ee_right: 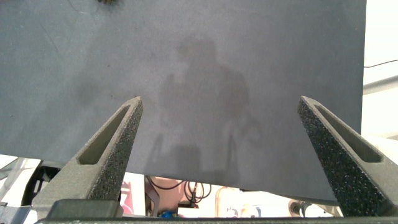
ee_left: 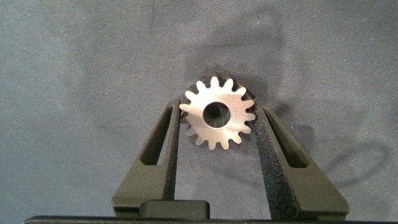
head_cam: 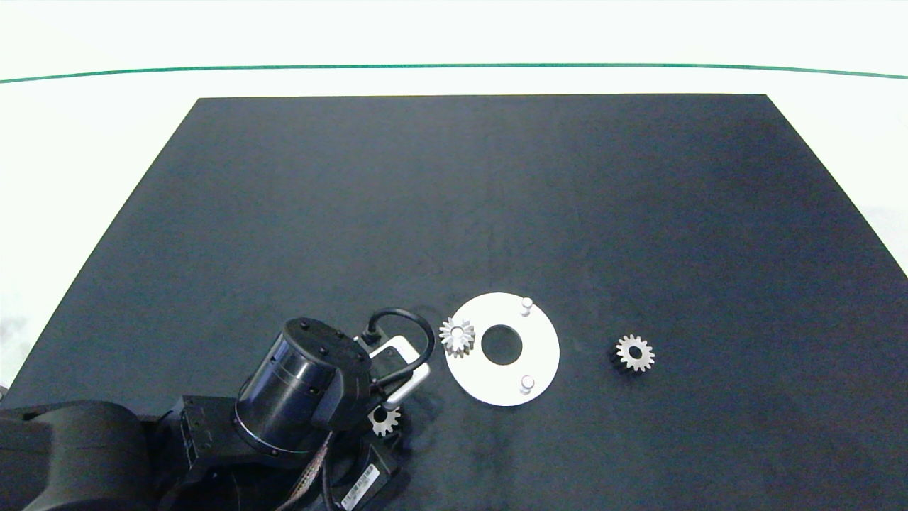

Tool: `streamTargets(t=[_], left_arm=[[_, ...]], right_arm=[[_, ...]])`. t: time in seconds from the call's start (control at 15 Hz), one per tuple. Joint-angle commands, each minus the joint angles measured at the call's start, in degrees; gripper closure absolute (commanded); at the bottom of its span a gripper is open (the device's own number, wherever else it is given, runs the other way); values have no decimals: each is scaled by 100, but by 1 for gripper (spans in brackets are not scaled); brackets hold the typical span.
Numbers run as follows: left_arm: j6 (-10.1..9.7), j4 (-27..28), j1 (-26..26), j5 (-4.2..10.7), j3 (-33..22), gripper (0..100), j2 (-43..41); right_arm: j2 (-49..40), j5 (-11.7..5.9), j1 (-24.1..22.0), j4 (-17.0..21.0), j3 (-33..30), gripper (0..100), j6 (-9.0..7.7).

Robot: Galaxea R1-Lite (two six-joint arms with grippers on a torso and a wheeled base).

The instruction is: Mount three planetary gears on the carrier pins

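Observation:
The white carrier disc (head_cam: pixel 543 348) lies on the dark mat. One planetary gear (head_cam: pixel 457 336) sits on its left pin, hiding it. Two carrier pins, the far one (head_cam: pixel 526 305) and the near one (head_cam: pixel 527 384), stand bare. A second gear (head_cam: pixel 633 353) lies flat on the mat, right of the disc. Left of the disc, a third gear (head_cam: pixel 385 420) (ee_left: pixel 217 113) sits between the fingers (ee_left: pixel 163 143) of my left gripper (ee_left: pixel 219 109). Both fingers press against its teeth. My right gripper (ee_right: pixel 221 106) is open above the mat's edge, holding nothing, and is out of the head view.
The black mat (head_cam: pixel 482 199) covers most of the white table (head_cam: pixel 99 128). My left arm (head_cam: pixel 305 390) fills the near left corner. A green line (head_cam: pixel 454 66) runs across the table beyond the mat.

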Motion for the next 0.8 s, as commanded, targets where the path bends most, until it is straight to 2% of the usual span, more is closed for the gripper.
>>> streamTargets(t=[0.07, 0.8], left_arm=[[7, -10, -9, 12, 0, 68, 10], [25, -10, -1, 12, -9, 91, 10]], right_arm=[[-5, -10, 2, 16, 1, 0, -10], [-5, -10, 2, 16, -17, 0, -10]])
